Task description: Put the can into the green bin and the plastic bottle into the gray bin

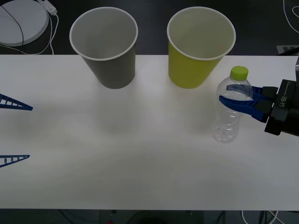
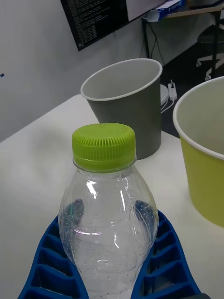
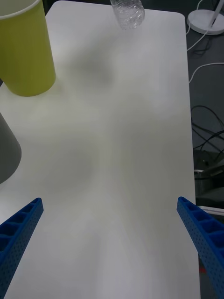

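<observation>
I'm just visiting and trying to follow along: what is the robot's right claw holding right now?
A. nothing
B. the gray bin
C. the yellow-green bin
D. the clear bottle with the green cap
D: the right gripper's blue fingers are closed around the plastic bottle, which is held upright above the table beside the green bin.

Right gripper (image 1: 237, 99): blue ribbed lattice fingers, black boxy wrist, small white marking, maybe lettering. Left gripper (image 1: 16, 132): same blue.
</observation>
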Motion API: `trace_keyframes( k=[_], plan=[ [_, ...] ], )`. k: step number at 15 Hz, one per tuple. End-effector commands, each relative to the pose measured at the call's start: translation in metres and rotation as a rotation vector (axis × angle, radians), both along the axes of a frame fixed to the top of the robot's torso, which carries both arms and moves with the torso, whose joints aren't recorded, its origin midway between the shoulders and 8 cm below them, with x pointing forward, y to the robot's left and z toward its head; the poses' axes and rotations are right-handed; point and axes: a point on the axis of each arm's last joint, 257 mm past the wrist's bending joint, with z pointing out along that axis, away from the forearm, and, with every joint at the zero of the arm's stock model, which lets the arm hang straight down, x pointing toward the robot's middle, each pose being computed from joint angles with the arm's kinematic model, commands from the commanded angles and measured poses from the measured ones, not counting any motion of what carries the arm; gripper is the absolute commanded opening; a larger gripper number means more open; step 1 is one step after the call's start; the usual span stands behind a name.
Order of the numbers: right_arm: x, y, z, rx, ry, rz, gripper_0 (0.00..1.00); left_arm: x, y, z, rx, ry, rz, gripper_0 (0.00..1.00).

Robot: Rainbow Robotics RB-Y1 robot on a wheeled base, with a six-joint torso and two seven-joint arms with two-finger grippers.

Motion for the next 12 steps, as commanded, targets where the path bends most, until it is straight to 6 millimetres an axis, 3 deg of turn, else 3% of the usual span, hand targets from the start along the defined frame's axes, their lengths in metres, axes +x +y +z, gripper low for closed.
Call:
trace_keyframes(
  k=[1, 12],
  plan=[
    [-0.003, 0.006, 0.015, 0.004, 0.028, -0.005, 0.00, 0.000, 0.000, 0.000, 0.000, 0.000, 0.000, 1.00],
    [-0.028, 0.058, 0.081, -0.043, 0.104, 0.063, 0.00, 0.000, 0.000, 0.000, 0.000, 0.000, 0.000, 1.00]
  ],
)
